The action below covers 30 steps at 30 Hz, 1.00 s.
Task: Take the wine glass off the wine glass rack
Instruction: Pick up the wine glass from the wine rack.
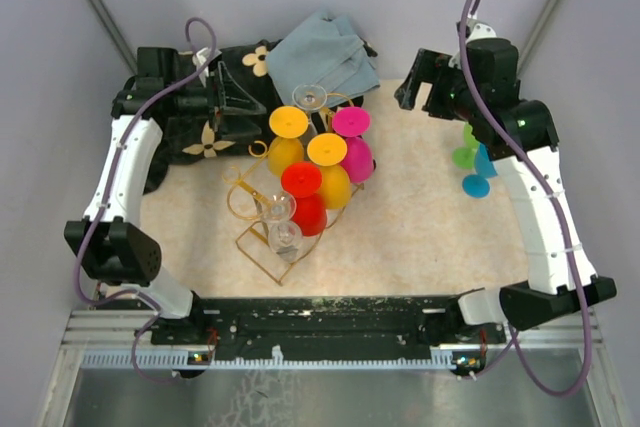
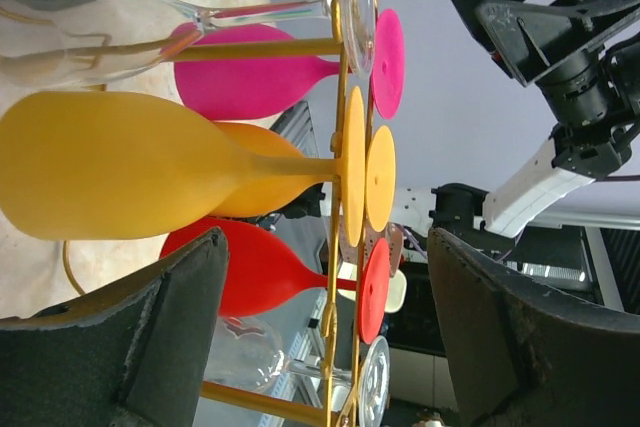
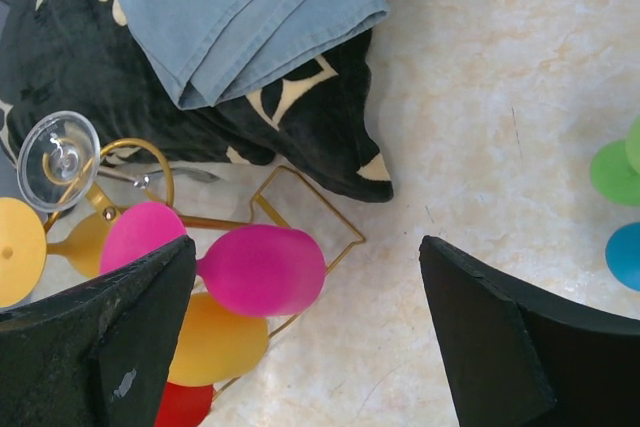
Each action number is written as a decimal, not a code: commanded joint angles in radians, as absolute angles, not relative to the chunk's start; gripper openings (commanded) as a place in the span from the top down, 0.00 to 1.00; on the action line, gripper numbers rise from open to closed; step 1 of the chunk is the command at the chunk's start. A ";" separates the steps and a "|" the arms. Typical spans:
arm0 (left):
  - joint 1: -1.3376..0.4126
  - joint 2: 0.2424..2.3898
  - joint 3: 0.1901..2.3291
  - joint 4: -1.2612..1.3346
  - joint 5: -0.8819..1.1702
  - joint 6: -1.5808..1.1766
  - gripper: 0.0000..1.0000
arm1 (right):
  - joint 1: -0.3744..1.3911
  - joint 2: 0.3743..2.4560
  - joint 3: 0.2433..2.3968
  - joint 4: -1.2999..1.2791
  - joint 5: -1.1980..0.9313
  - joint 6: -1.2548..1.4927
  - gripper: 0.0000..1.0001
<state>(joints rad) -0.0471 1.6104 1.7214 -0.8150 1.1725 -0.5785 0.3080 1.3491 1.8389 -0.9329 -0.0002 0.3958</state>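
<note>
The gold wire wine glass rack (image 1: 262,247) stands mid-table. Yellow (image 1: 288,123), magenta (image 1: 351,122), orange (image 1: 326,149), red (image 1: 301,179) and clear (image 1: 309,97) glasses hang on it upside down. My left gripper (image 1: 235,97) is open and empty, just left of the rack's far end. In the left wrist view (image 2: 328,247) the rack (image 2: 343,77) and red glass (image 2: 250,267) lie ahead between the jaws. My right gripper (image 1: 420,82) is open and empty, raised to the right of the rack. In its wrist view (image 3: 305,257) the magenta glass (image 3: 262,269) is below it.
A black floral cloth (image 1: 195,132) and a blue cloth (image 1: 322,55) lie at the back, beside the rack. A green glass (image 1: 463,157) and a blue glass (image 1: 477,184) sit on the table under my right arm. Grey walls close in the sides.
</note>
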 commanded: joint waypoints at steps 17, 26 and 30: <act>-0.106 1.638 1.760 -0.696 1.220 -0.653 0.29 | 0.322 1.365 1.916 -0.940 0.051 0.374 0.06; -0.122 1.646 1.763 -0.674 1.223 -0.662 0.42 | 0.322 1.345 1.879 -0.925 0.052 0.377 0.06; -0.126 1.651 1.763 -0.669 1.223 -0.664 0.49 | 0.322 1.338 1.863 -0.917 0.055 0.377 0.06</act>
<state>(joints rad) -0.1158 1.6379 1.7340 -0.6983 1.2015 -0.6594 0.3122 1.3685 1.8660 -0.9581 0.0410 0.3859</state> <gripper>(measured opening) 0.539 0.935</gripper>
